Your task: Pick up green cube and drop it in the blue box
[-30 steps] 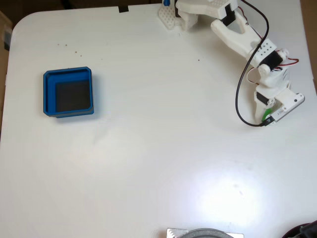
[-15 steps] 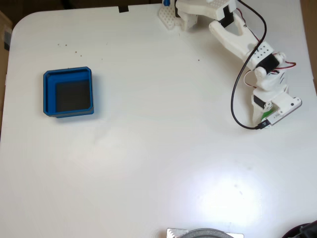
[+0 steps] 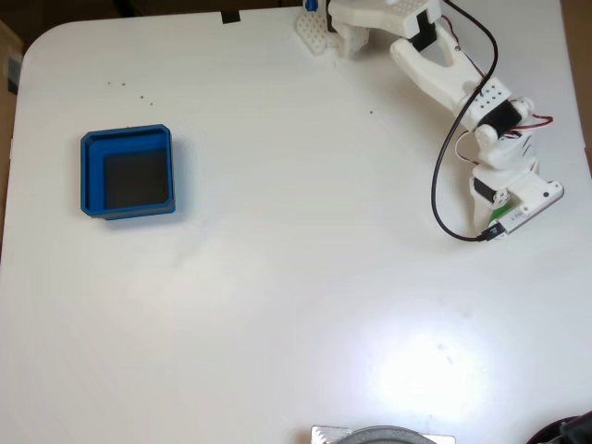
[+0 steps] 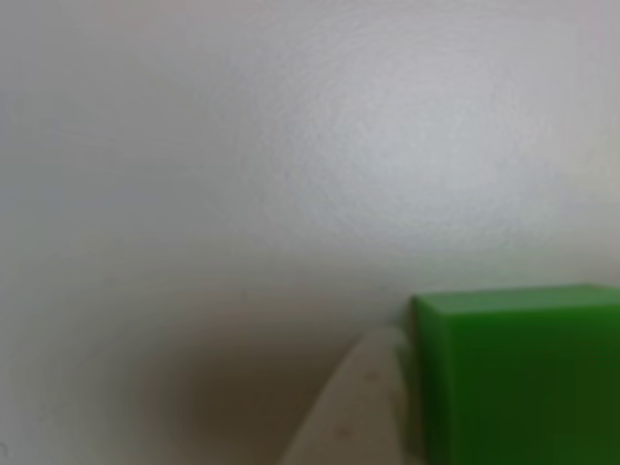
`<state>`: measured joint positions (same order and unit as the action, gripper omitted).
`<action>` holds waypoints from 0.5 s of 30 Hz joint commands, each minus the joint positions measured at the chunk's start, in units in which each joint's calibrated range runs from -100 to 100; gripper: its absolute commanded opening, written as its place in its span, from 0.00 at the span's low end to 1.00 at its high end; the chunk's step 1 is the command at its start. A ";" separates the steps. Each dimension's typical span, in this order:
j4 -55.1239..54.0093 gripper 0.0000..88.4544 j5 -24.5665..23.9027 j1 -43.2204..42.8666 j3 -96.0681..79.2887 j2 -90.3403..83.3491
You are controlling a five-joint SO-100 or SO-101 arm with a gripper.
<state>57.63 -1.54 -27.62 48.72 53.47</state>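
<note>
At the right side of the table in the fixed view, my white gripper (image 3: 495,220) points down over the green cube (image 3: 498,214), of which only a thin green sliver shows under the jaws. In the other view the green cube (image 4: 518,378) fills the lower right corner, and one white finger (image 4: 354,412) presses against its left face. The second finger is hidden. The blue box (image 3: 91,176), with blue walls and a dark floor, sits far off at the table's left side, with nothing inside.
The white table (image 3: 277,277) spreads bare between the arm and the box. The arm's base (image 3: 361,18) stands at the top edge, and a black cable (image 3: 444,176) loops beside the wrist. A grey round object (image 3: 384,435) pokes in at the bottom edge.
Over the last second the wrist shifted slightly left over the cube, and less green shows now. Little has moved in the last half second.
</note>
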 commanded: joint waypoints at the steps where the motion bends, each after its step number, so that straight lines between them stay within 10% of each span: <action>1: -0.52 0.11 0.15 0.52 3.16 -1.79; 15: -0.28 0.01 0.20 0.52 3.16 -4.72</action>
<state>57.63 -1.54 -27.62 48.72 53.47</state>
